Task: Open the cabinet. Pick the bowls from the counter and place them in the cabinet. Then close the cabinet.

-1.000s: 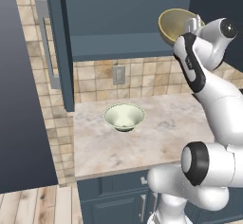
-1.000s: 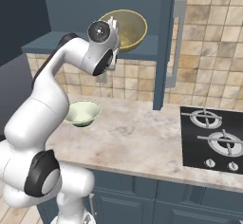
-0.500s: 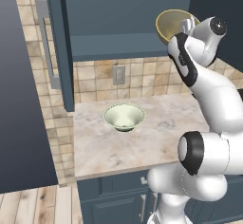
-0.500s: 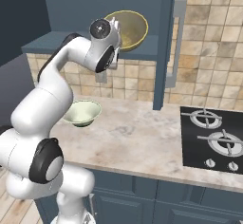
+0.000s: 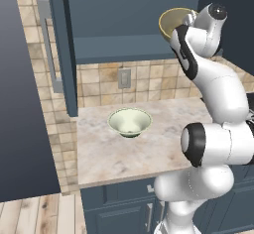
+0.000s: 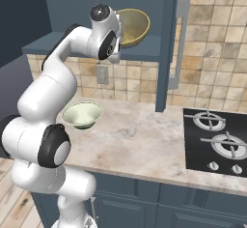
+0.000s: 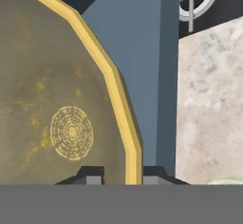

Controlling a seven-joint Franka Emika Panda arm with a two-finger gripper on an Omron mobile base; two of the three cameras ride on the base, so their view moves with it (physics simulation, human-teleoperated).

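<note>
A: Up on the wall, the cabinet (image 5: 149,25) stands open, one door (image 5: 59,44) swung to the left and the other door (image 6: 169,43) to the right, each with its long silver handle (image 6: 178,43).

B: And below it?

A: The counter (image 6: 159,145), with the black stovetop (image 6: 217,145) at its right end. The pale cream-green bowl (image 5: 130,122) sits upright on the stone, near the tiled wall (image 5: 144,82).

B: The other bowl?

A: The mustard bowl (image 6: 132,26) is tipped on its side at the cabinet's opening, just above the shelf edge (image 5: 124,49).

B: Held?

A: Yes. The pincer (image 7: 122,174) is clenched on its rim, one fingertip (image 7: 90,175) inside the bowl, the other outside.
</note>
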